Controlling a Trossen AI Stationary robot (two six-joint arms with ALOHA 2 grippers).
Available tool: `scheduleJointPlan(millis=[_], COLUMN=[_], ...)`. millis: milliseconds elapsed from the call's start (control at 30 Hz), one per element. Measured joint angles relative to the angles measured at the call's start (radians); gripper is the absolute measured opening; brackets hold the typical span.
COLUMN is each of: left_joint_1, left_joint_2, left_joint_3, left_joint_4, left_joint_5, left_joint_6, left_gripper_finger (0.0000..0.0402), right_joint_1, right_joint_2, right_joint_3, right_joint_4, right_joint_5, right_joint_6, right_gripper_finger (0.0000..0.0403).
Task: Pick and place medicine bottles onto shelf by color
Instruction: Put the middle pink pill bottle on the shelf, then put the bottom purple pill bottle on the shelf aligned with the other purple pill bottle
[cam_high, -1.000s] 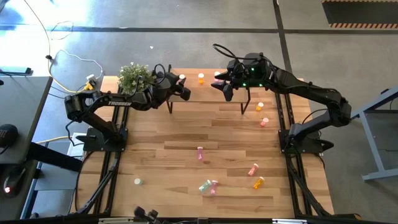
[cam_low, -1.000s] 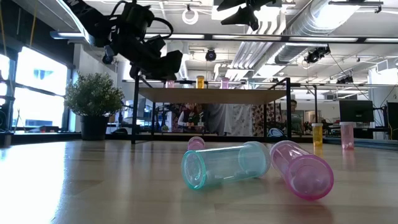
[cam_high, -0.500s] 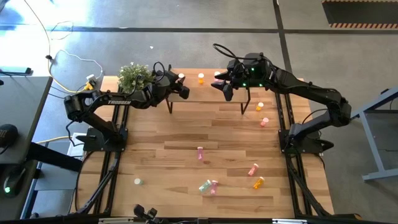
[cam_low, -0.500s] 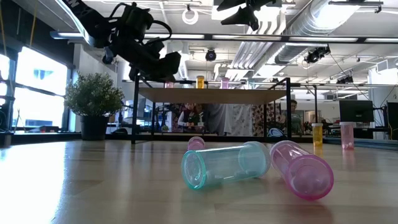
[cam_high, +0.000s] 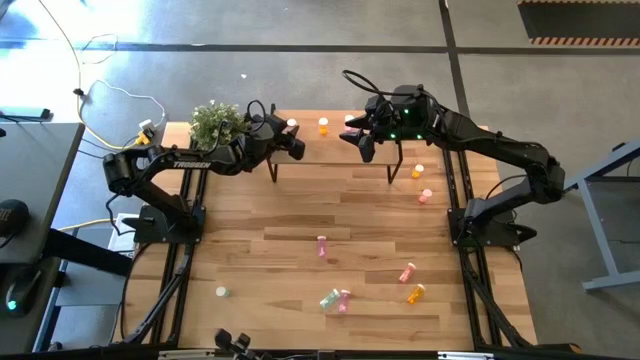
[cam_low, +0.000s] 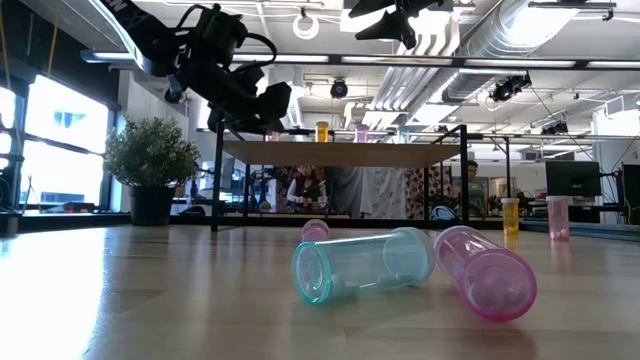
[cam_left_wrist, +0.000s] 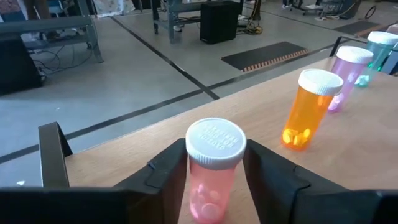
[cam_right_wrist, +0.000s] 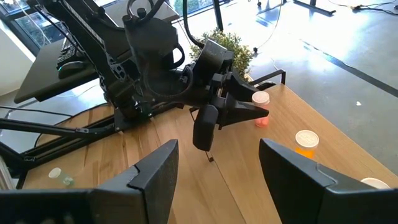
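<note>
Over at the left of the high view, the left tool (cam_high: 291, 140) sits at the shelf's (cam_high: 335, 145) left end, about eleven o'clock of the desk (cam_high: 300, 230). In the left wrist view a pink bottle (cam_left_wrist: 214, 168) stands upright on the shelf between its fingers (cam_left_wrist: 165, 171). There's a sliver of gap on each side, so I'd say the fingers are apart and it's letting go, not clamped. The plant (cam_high: 215, 122) is right next to that arm.

Looks like the release step to me. To do it well: spread the fingers evenly so neither one drags the cap, then lift straight up before swinging away. The bottle is near the shelf's edge, so any sideways nudge could tip it off.

Moving right along the shelf: an orange bottle (cam_left_wrist: 309, 110) stands near the pink one, then a purple-ish one (cam_left_wrist: 347, 71) and a teal one (cam_left_wrist: 380, 46) further along. A pink next to orange is worth a second look if sorting is by color.

Right tool (cam_high: 360, 140) hovers above the shelf's right part, around one o'clock, fingers wide apart with nothing in them. It's just waiting.

Still on the desk: two bottles (cam_high: 421, 183) near three o'clock, and a scatter from the middle to five o'clock, including a teal (cam_low: 365, 265) and pink (cam_low: 485, 270) lying on their sides.
</note>
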Motion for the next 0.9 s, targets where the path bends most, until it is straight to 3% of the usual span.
scheduleJointPlan(millis=[900], left_joint_1=[0.0], left_joint_2=[0.002], left_joint_3=[0.0], left_joint_4=[0.025], left_joint_5=[-0.027], left_joint_6=[-0.037], left_gripper_finger=[0.0222], right_joint_1=[0.0], right_joint_2=[0.0], right_joint_3=[0.0], right_joint_4=[-0.001], right_joint_5=[-0.001], right_joint_6=[0.0], right_gripper_finger=[0.0215])
